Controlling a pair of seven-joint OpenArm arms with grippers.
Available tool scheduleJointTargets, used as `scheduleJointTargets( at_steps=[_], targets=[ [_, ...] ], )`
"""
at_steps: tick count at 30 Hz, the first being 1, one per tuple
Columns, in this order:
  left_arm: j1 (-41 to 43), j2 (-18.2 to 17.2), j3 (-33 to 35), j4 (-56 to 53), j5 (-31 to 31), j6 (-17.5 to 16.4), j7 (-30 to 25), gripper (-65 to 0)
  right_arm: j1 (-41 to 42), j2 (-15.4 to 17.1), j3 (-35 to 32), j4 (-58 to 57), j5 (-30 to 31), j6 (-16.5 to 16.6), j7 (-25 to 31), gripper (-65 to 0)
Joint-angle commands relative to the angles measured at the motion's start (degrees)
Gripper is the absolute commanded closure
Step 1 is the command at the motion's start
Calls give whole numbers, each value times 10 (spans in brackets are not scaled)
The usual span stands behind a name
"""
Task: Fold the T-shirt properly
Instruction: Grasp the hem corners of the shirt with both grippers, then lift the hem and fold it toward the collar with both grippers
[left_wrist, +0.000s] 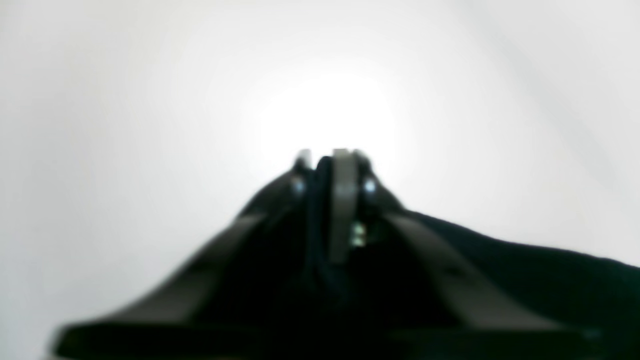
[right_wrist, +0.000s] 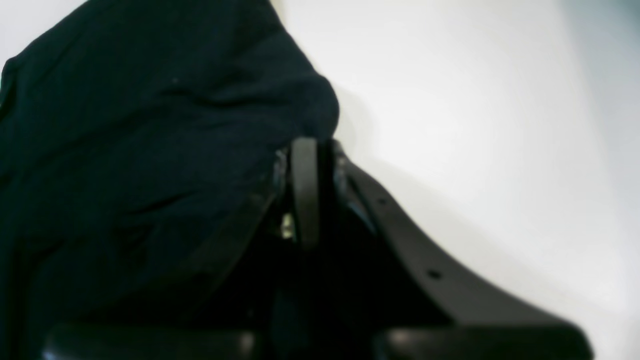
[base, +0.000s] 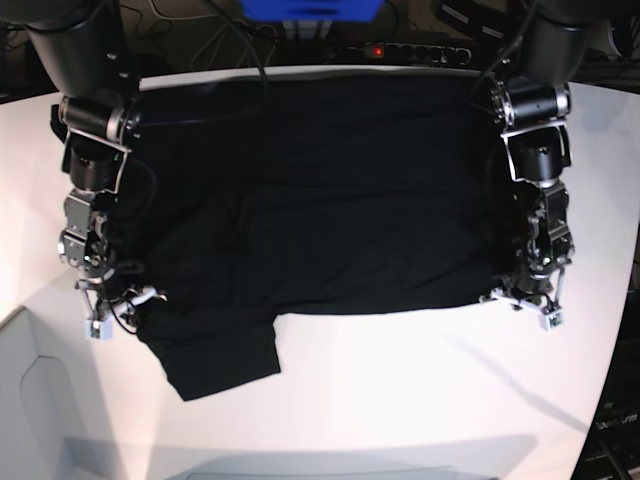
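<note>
Covering most of the white worktop, the T-shirt lies spread flat, black side up, from the far edge toward the middle. Its near hem runs roughly parallel to the near edge, and one sleeve juts out toward the near-left corner as the base view shows it. Folds and wrinkles cross the cloth on that same side.

The right gripper sits at the shirt's edge on the base view's left, beside the sleeve. Its jaws are drawn together; the right wrist view shows black cloth bunched against and over the fingertips, so it is clamped on the T-shirt.

The left gripper sits at the hem corner on the base view's right. Its jaws are likewise together, with a dark strip of fabric pinched between the fingers, though that view is blurred.
</note>
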Motion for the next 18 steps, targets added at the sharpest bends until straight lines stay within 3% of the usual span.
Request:
scheduleJointTargets(
  at_steps=[1,7,11,18],
  targets=[
    [-14,-8,-1,14,-2,0,-6,0,7,3,2,1,-10,1,-25,0],
    [24,-8,-2,99,-3,0,-6,0,9,5,5,7,-7,1,-24,0],
    [66,-9,-6,181,-3,0,9,0,-9,2,5,69,-6,1,-28,0],
    [113,20,-96,282,-4,-3,77,0,-61,-13,6,193,-6,1,-28,0]
  ],
)
